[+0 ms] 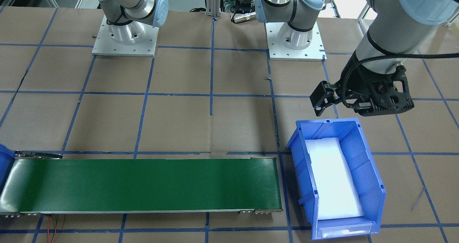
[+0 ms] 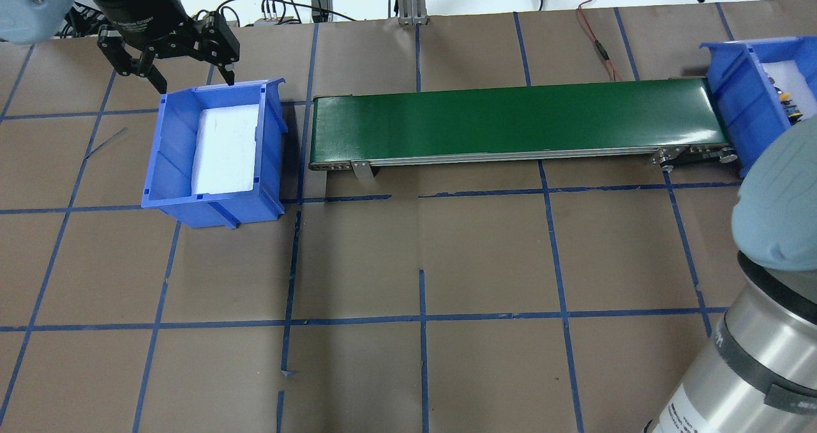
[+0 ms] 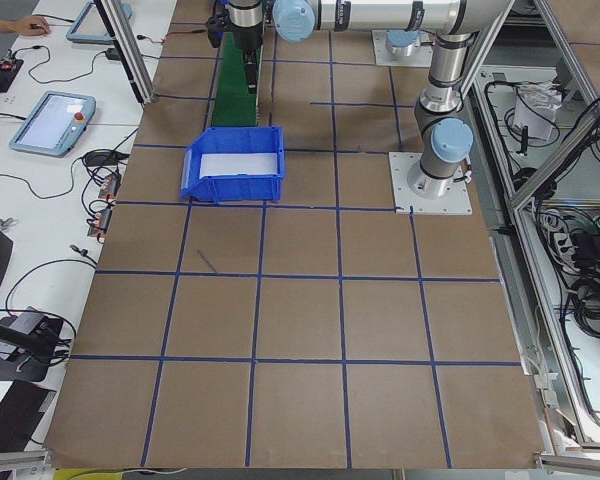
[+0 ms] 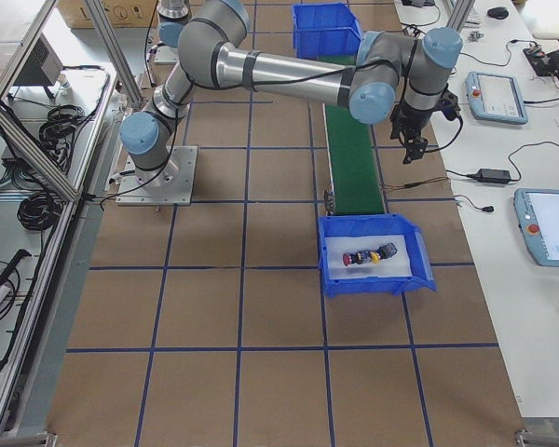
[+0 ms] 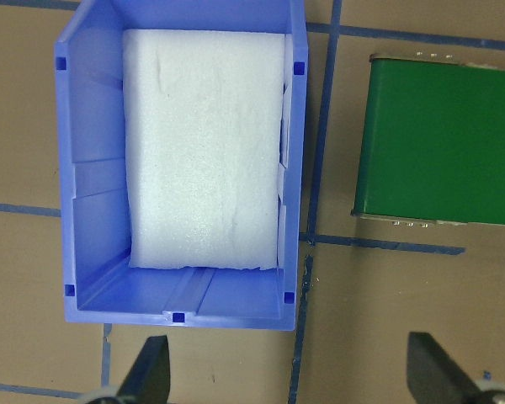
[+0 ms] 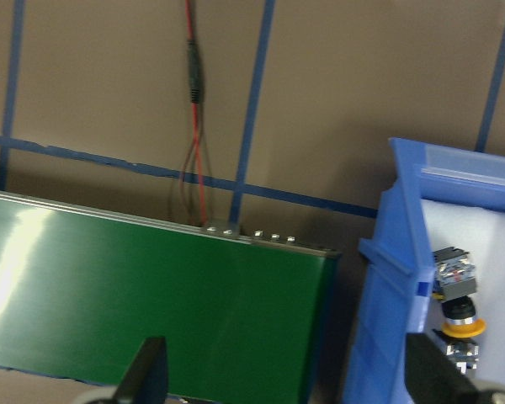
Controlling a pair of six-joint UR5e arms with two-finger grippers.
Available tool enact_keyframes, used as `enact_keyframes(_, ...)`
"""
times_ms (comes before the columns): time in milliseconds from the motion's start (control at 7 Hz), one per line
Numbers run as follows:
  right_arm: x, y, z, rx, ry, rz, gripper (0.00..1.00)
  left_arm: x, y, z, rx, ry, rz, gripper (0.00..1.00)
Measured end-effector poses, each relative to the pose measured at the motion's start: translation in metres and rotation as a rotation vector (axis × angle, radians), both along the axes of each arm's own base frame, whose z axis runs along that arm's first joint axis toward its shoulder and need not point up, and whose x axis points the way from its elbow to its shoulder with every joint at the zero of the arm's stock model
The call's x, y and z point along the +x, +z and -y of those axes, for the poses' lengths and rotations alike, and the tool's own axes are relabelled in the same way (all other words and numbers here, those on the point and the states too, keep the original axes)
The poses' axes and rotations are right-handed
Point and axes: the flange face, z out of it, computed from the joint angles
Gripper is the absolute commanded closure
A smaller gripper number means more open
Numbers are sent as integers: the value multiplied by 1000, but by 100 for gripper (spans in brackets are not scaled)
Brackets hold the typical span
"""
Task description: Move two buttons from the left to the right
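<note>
Both buttons lie on the white foam in the right blue bin (image 4: 331, 279): the red button (image 4: 354, 258) beside the yellow button (image 4: 384, 251). The right wrist view shows the yellow button (image 6: 461, 321) at the bin's (image 6: 387, 337) edge. My right gripper (image 6: 290, 387) hangs open and empty above the conveyor's (image 6: 109, 295) end, beside that bin. The left blue bin (image 2: 153, 165) holds only white foam. My left gripper (image 2: 185, 75) hovers open and empty by that bin's near right corner.
The green conveyor belt (image 2: 510, 120) runs between the two bins with nothing on it. A red and black wire (image 2: 597, 37) lies behind its right end. Blue tape lines grid the brown table. The right arm's elbow (image 2: 772, 216) blocks the near right corner of the overhead view.
</note>
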Motion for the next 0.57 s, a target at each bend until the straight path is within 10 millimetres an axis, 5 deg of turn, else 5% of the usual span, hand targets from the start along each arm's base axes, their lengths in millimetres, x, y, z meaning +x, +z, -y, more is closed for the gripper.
enact_keyframes(286, 78, 36, -26, 34, -41, 13, 3, 0, 0, 0, 0, 0, 0, 0)
enact_keyframes(571, 112, 67, -76, 105, -41, 25, 3, 0, 0, 0, 0, 0, 0, 0)
